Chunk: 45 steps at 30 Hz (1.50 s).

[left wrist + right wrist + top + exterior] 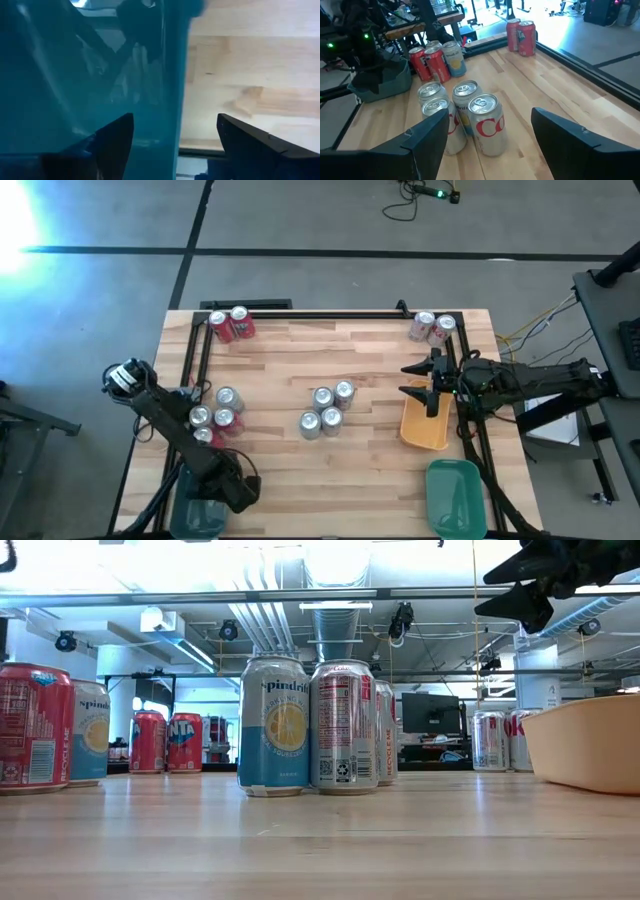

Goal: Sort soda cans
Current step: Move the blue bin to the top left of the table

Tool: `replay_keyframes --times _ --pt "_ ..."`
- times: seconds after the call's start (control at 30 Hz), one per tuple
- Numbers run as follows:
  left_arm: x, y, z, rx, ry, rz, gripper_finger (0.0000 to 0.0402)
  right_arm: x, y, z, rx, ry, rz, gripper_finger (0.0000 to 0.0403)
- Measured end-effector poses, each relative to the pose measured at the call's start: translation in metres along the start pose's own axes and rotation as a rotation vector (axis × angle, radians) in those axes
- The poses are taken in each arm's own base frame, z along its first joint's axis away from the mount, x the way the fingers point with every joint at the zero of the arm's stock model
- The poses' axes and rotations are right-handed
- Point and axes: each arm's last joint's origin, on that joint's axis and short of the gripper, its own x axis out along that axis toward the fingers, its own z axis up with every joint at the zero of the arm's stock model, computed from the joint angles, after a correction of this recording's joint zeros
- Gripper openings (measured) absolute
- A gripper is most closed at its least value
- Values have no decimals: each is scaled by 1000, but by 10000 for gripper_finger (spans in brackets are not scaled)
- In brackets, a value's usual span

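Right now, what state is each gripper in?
Left gripper: open, empty, at the teal tray.
Right gripper: open, empty, above the orange tray.

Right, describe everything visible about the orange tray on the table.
The shallow orange plastic tray is rectangular with rounded corners and a raised rim, and nothing shows inside its visible part. It lies flat on the wooden table near the right edge, just above the green plastic tray. The right hand, fingers open, hangs above its upper end, hiding part of it. From table height its pale orange wall curves outward.
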Motion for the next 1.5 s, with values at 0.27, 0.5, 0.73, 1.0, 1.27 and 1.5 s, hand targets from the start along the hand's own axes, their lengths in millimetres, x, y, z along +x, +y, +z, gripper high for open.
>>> replay_keyframes --times 0.27,0.5,0.73,1.0,1.27,1.5 --pt "22 1 13 -3 21 -59 223 0 0 -1 0 13 -5 281" --pt "22 2 15 19 12 -50 88 0 0 -1 11 12 -6 265" --pt "17 -1 9 16 38 -54 11 -5 2 11 44 -35 3 267" --pt "-29 -19 -27 83 45 -199 1 -19 8 48 -74 -132 2 277" --pt "-111 -26 -46 152 -295 -468 0 -15 13 63 -87 -140 -7 272" --pt "-184 -33 -28 262 -557 -623 0 9 22 66 -82 -148 31 282"
